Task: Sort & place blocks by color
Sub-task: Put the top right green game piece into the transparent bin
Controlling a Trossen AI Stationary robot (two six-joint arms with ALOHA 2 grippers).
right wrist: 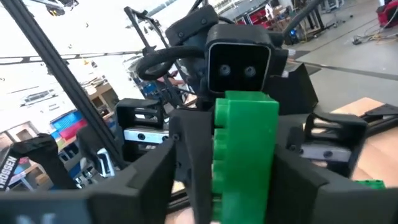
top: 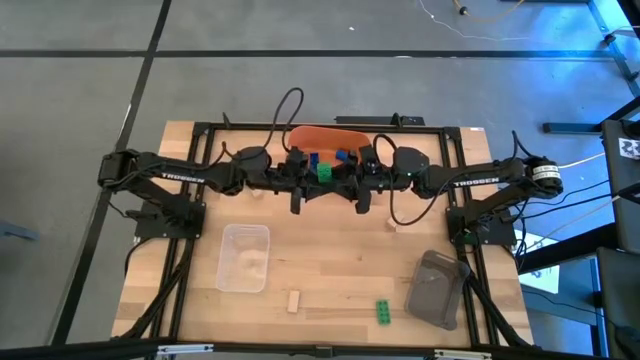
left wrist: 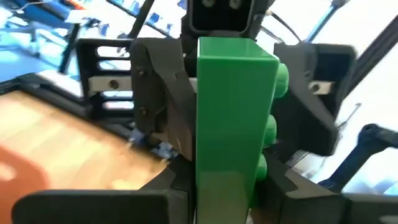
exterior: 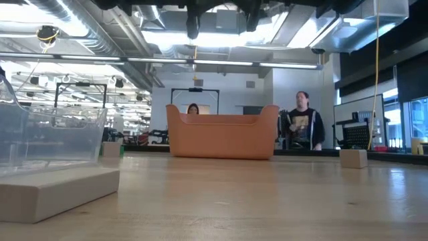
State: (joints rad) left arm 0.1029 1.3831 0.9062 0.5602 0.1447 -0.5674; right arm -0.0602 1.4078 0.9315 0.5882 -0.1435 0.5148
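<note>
Both arms meet above the table's far edge, by the orange bin (top: pixel 325 135). A green block (top: pixel 324 171) sits upright between the left gripper (top: pixel 312 180) and right gripper (top: pixel 340 180); the left one grips it.

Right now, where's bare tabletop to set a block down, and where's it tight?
Free: bare wood between the clear tray and grey tray, above the loose tan block and green block. Crowded: by the orange bin, where both grippers meet around a green block.
</note>
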